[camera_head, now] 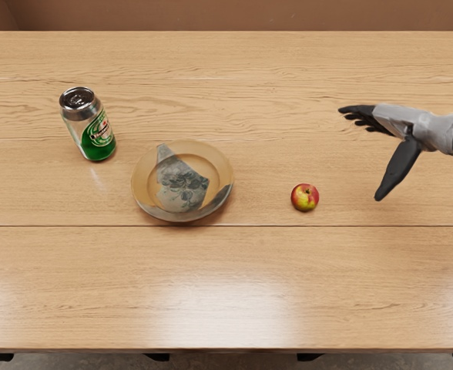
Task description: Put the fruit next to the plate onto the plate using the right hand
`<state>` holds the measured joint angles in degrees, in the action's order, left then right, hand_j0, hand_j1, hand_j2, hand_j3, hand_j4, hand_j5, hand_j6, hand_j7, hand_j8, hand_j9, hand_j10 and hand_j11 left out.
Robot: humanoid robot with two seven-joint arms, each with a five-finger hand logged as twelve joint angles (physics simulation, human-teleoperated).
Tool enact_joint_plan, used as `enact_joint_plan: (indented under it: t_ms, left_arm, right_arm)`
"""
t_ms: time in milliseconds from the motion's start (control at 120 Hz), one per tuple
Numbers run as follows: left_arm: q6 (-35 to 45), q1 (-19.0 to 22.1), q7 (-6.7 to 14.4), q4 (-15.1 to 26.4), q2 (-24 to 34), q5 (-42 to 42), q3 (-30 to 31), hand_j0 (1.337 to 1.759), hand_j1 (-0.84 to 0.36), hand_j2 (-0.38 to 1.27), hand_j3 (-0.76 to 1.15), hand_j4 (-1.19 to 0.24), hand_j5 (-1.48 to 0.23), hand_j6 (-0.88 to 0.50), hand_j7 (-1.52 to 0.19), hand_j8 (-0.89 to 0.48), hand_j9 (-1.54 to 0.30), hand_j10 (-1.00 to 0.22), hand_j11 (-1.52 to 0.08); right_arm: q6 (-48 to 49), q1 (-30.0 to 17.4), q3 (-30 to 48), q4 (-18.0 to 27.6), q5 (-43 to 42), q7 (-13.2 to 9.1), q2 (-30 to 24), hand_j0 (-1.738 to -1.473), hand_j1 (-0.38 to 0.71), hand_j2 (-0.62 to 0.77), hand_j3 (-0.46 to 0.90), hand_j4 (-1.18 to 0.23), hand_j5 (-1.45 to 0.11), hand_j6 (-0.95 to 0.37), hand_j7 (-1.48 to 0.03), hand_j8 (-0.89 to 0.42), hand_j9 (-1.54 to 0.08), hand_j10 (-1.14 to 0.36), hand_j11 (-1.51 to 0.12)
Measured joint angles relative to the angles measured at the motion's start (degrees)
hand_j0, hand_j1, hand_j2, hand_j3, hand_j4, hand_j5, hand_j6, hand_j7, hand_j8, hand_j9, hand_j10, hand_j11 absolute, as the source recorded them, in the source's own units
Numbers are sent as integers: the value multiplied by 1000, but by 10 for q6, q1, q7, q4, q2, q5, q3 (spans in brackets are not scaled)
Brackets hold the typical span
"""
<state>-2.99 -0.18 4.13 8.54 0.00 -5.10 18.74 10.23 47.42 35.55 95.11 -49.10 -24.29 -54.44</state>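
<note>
Apple [304,197]: red with a yellow-green patch, sitting on the bare wood, down and to the left of the right hand as the head view has it. It sits clear of the fingertips, and nothing touches it.
Right hand [400,129]: reaching in from the right edge over the table. The palm is grey, the dark fingers [359,116] are stretched out flat and point left, and the thumb angles down toward the tabletop. It is spread wide and gripping nothing.
Plate [145,171]: farther from the hand than the apple, out on the apple's far side. It is shallow, with a tan rim and a grey patterned centre. A strip of bare wood separates it from the apple, so the fruit is beside it, not on it.
Can [88,125]: green with a silver top, standing beyond the plate. Of everything on the table it is farthest from the hand.
Table [226,285]: light wooden planks running across under the hand and everything else.
</note>
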Motion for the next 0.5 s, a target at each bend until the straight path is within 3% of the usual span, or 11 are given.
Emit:
enact_joint_plan:
  t_ms: [233, 500]
  left_arm:
    - [0, 0, 0, 0, 0, 0, 0, 1658, 55, 49, 0, -245, -318, -245, -318, -245, -318, -245, -318]
    - [0, 0, 0, 0, 0, 0, 0, 1658, 55, 49, 0, -245, -318, -245, -318, -245, -318, -245, -318]
  right_arm:
    - [-179, -16, -81, 25, -108, -85, 79, -1658, -301, -6, 0, -46, -55, -48, -54, -46, -54, -45, -54]
    - [-225, -13, -132, 12, -186, -105, 145, -1658, -297, -6, 0, -49, -59, -51, -58, -49, -59, -48, -58]
